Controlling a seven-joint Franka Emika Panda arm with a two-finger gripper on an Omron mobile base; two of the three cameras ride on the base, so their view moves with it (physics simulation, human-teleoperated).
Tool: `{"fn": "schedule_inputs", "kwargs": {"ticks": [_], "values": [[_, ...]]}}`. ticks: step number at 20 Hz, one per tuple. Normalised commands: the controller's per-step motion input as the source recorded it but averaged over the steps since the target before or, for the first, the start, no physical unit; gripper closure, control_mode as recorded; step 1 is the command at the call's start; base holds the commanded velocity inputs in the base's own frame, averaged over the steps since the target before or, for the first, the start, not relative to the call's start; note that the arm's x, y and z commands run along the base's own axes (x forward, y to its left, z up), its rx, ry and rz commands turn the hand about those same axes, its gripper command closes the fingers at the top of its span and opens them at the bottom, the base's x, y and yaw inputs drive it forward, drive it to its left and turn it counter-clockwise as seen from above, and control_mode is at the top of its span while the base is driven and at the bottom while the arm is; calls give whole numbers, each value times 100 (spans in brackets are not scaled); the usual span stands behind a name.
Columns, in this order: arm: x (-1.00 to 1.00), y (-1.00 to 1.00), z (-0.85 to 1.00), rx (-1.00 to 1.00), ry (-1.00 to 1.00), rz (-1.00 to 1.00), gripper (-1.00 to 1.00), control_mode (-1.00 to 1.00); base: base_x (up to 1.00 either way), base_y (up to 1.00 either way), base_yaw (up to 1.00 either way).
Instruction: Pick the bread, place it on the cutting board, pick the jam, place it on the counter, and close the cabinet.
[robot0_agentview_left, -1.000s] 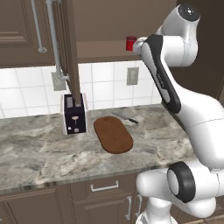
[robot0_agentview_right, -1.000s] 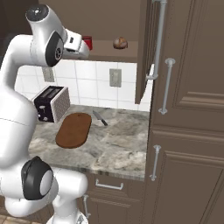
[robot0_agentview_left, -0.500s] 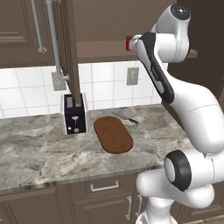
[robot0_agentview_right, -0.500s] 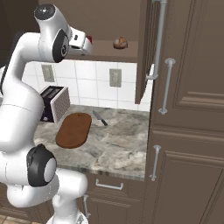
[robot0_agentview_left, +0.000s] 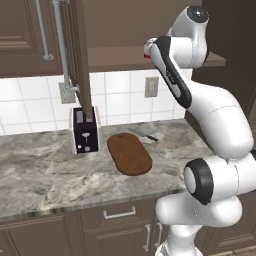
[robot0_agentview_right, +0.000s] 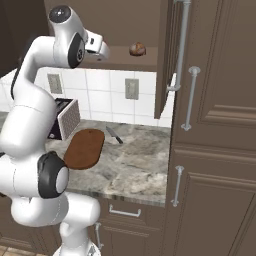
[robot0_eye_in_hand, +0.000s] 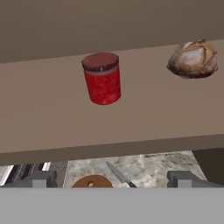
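The arm hides most of the jam (robot0_agentview_left: 146, 56) in the left base view, and the gripper body cuts off the cutting board (robot0_eye_in_hand: 92, 181) at six o'clock in the hand view.

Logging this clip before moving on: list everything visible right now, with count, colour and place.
bread: 1, tan-brown, on cabinet shelf, apart from the jar
jam: 1, red jar, darker lid, upright on same shelf
cabinet: 1, dark brown, door open, silver bar handle
cutting board: 1, reddish-brown oval, on counter
counter: 1, grey-beige marbled
toaster: 1, dark with white sides, beside the board
knife: 1, dark handle, behind the board
wall outlets: 2, grey, on white tiles
tool: 1, dark tips, open, raised in front of the shelf, holding nothing
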Motion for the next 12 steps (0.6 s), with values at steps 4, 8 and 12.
{"fn": "schedule_inputs", "kwargs": {"ticks": [4, 8, 12], "values": [[36, 0, 0, 0, 0, 0, -100, -100, 0, 0, 0], [31, 0, 0, 0, 0, 0, -100, -100, 0, 0, 0], [31, 0, 0, 0, 0, 0, -100, -100, 0, 0, 0]]}}
